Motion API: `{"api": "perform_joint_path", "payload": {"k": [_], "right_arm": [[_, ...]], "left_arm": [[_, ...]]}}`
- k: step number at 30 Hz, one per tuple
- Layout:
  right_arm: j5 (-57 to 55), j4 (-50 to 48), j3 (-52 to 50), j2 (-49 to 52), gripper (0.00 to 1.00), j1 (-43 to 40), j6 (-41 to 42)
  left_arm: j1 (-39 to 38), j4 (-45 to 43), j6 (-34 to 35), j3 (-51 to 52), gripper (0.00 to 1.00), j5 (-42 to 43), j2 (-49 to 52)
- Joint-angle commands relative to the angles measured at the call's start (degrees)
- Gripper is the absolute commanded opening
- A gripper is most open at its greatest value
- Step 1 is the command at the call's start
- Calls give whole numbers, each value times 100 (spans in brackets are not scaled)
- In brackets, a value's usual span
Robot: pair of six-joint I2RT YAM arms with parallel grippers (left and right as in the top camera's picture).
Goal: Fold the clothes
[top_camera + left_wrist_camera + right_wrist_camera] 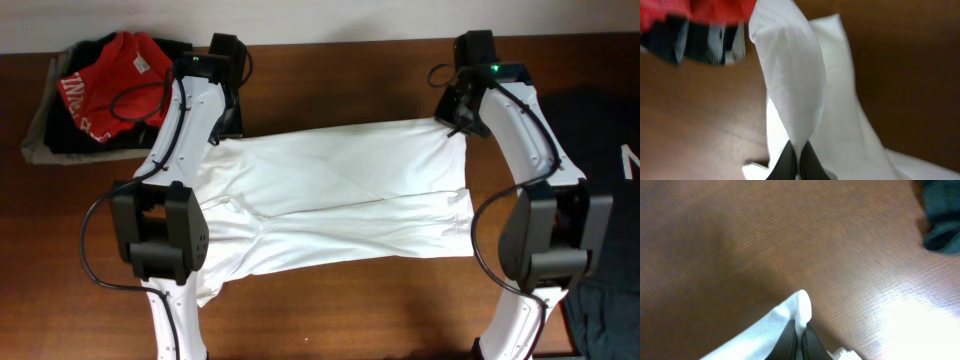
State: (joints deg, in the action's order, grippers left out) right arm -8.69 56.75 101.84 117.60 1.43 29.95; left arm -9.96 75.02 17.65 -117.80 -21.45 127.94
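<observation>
The clothes, a plain white T-shirt, lie spread across the middle of the table with a long crease running left to right. My left gripper sits at the shirt's far left corner, and the left wrist view shows it shut on a raised fold of white cloth. At the far right corner my right gripper is shut too. In the right wrist view it pinches a small peak of the shirt's edge well above the wood.
A red garment with white lettering lies on a dark pile at the far left corner, close to my left gripper. A dark garment covers the table's right side, and its edge shows in the right wrist view. Both arms flank the shirt.
</observation>
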Motion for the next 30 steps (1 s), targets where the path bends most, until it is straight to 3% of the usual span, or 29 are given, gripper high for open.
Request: {"api": "perform_joint_path", "payload": {"k": [1, 13, 21, 30], "right_arm": [[-422, 411, -26, -264, 4, -76, 33], [-380, 1893, -26, -306, 4, -74, -234], [-378, 2378, -26, -730, 4, -72, -269], [-356, 2677, -33, -782, 4, 52, -269]], "left_arm": [[33, 573, 376, -81, 1, -219, -173], [31, 2179, 678, -81, 1, -219, -173], [20, 2173, 737, -50, 1, 74, -352], [22, 2131, 844, 903, 1, 72, -1696]]}}
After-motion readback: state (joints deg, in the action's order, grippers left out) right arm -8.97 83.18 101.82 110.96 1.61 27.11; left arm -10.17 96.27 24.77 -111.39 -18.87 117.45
